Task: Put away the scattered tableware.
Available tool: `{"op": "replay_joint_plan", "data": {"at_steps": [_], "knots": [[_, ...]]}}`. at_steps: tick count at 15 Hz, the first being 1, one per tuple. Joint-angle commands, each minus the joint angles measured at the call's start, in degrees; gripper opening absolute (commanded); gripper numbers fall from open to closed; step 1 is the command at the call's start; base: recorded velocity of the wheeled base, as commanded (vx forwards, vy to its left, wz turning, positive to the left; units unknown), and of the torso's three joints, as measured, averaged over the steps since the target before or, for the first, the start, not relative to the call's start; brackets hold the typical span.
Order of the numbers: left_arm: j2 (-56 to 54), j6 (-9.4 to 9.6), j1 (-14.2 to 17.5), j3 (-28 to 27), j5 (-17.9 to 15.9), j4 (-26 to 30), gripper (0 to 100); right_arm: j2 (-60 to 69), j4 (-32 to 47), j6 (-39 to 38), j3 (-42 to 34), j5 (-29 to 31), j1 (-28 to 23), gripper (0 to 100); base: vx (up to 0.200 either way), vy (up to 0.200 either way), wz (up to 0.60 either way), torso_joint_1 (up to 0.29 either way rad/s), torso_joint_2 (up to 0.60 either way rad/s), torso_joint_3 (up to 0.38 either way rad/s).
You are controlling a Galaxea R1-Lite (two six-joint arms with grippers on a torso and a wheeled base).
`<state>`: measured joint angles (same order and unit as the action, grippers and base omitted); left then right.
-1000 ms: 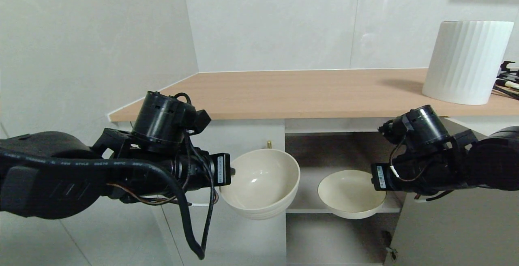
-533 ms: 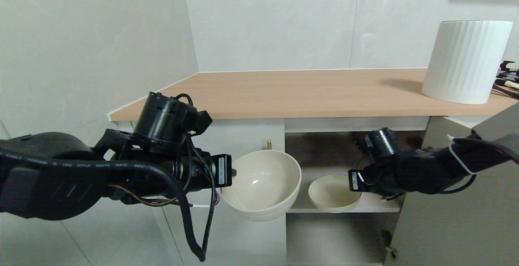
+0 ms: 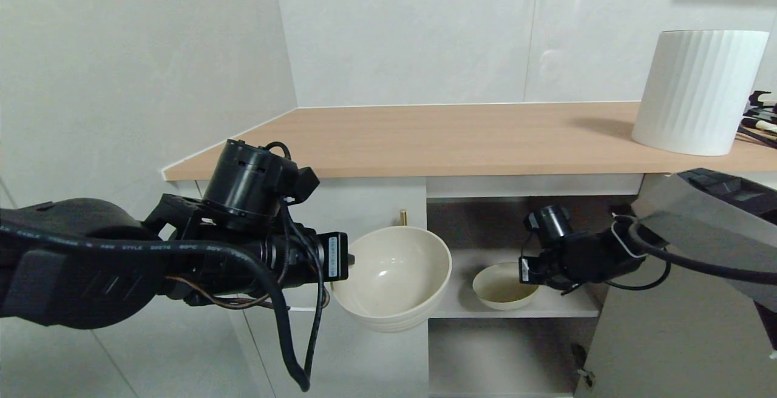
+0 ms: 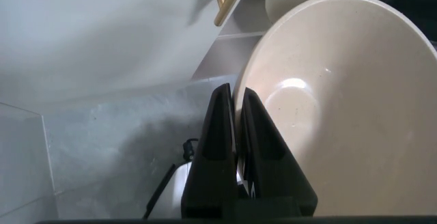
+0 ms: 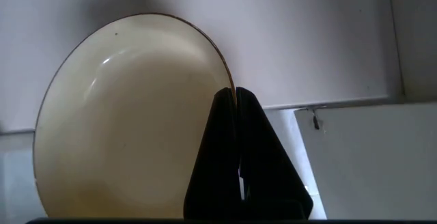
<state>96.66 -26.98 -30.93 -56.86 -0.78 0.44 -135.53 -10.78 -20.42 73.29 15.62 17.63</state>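
Observation:
A large cream bowl [image 3: 391, 276] hangs in front of the shut cabinet door, below the counter's edge. My left gripper [image 3: 349, 258] is shut on its rim, which also shows clamped between the fingers [image 4: 220, 125] against the bowl [image 4: 334, 115] in the left wrist view. A smaller cream bowl [image 3: 505, 286] sits low over the white shelf [image 3: 564, 308] inside the open cabinet. My right gripper [image 3: 527, 270] is shut on its rim, reaching in from the right. In the right wrist view the small bowl [image 5: 130, 115] is pinched at its edge by the right gripper [image 5: 235, 104].
A wooden counter [image 3: 461, 137] spans above the cabinet, with a white ribbed canister [image 3: 698, 91] at its right. The shut door carries a brass handle [image 3: 402, 215]. The open cabinet door [image 3: 680, 325] stands at the right. Tiled walls close the left and back.
My right arm has pushed the small bowl forward and down into the open cabinet, onto or just over the shelf. My left arm and the large bowl have barely moved.

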Motion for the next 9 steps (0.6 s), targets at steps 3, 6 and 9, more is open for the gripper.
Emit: {"op": "replay_joint_plan", "data": {"at_steps": [3, 6, 9], "knots": [[0.1, 0.0, 0.0, 0.0, 0.0, 0.0, 0, -7.6, 0.2, 0.0, 6.6, 2.9, -0.8, 0, 0.0, 0.0, 0.0, 0.0, 0.0, 0.0], [0.4, 0.0, 0.0, 0.0, 0.0, 0.0, 0, -10.2, 0.5, 0.0, 9.7, 4.2, -1.1, 0, 0.0, 0.0, 0.0, 0.0, 0.0, 0.0], [0.4, 0.0, 0.0, 0.0, 0.0, 0.0, 0, -11.9, 0.8, 0.0, 11.4, 5.0, -1.6, 0, 0.0, 0.0, 0.0, 0.0, 0.0, 0.0]]}}
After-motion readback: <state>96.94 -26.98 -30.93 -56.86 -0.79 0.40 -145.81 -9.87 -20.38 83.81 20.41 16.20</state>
